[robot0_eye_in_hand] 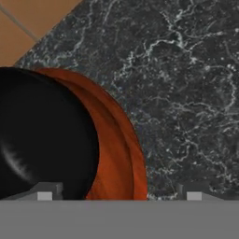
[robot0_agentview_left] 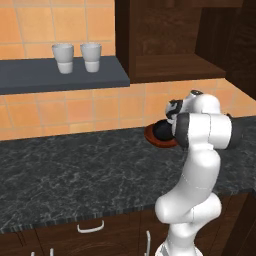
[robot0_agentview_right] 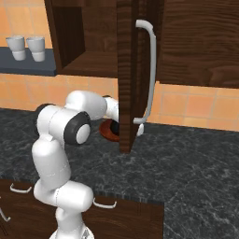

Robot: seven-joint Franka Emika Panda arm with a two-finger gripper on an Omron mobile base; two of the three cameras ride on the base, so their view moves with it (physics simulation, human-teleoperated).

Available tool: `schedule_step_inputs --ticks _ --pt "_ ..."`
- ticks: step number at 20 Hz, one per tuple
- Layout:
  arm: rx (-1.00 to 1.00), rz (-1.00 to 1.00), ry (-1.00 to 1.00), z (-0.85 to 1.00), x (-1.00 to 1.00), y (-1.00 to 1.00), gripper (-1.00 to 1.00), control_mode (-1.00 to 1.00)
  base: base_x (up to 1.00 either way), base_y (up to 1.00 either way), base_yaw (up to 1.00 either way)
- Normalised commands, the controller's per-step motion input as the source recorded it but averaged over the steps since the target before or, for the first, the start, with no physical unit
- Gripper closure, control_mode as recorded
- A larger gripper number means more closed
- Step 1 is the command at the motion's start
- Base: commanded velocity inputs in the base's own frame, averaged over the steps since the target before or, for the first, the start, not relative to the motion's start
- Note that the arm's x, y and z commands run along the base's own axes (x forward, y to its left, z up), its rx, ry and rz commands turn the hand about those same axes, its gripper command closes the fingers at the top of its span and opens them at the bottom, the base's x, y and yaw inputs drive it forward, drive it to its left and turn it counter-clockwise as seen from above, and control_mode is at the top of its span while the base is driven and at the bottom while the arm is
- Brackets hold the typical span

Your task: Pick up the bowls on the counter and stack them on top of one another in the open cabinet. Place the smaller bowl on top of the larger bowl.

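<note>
Gripper (robot0_eye_in_hand: 119, 193) with fingers apart above the larger bowl (robot0_eye_in_hand: 119, 154), smaller bowl (robot0_eye_in_hand: 42, 140) inside it, larger bowl on the counter (robot0_eye_in_hand: 186, 93)

Glossy black smaller bowl (robot0_eye_in_hand: 42, 140); reddish-brown larger bowl (robot0_eye_in_hand: 122, 154); white-veined dark counter (robot0_eye_in_hand: 186, 93).

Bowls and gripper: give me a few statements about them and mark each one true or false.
1. The black bowl sits inside the brown wooden bowl in the hand view. True.
2. Both bowls already stand on the shelf board in the cabinet. False: they are down at the counter.
3. The two white cups stand on the blue-grey wall shelf. True.
4. The gripper has both fingertips closed on the brown bowl's rim. False: the fingertips stand wide apart.
5. The cabinet door is shut. False: it is swung open.
</note>
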Motion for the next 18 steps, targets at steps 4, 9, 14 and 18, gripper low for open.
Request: schedule_step_inputs --ticks 4,9,14,18 --pt "0.07 0.0 0.0 -0.03 -0.43 0.01 -1.0 -1.0 0.0 0.0 0.0" --pt "0.03 0.0 0.0 -0.22 0.0 0.34 -1.0 -1.0 0.0 0.0 0.0" --pt "0.0 0.0 0.07 -0.4 0.08 0.34 -1.0 -1.0 0.0 0.0 0.0" --pt "0.0 0.0 0.05 -0.3 0.08 0.16 -1.0 -1.0 0.0 0.0 0.0"
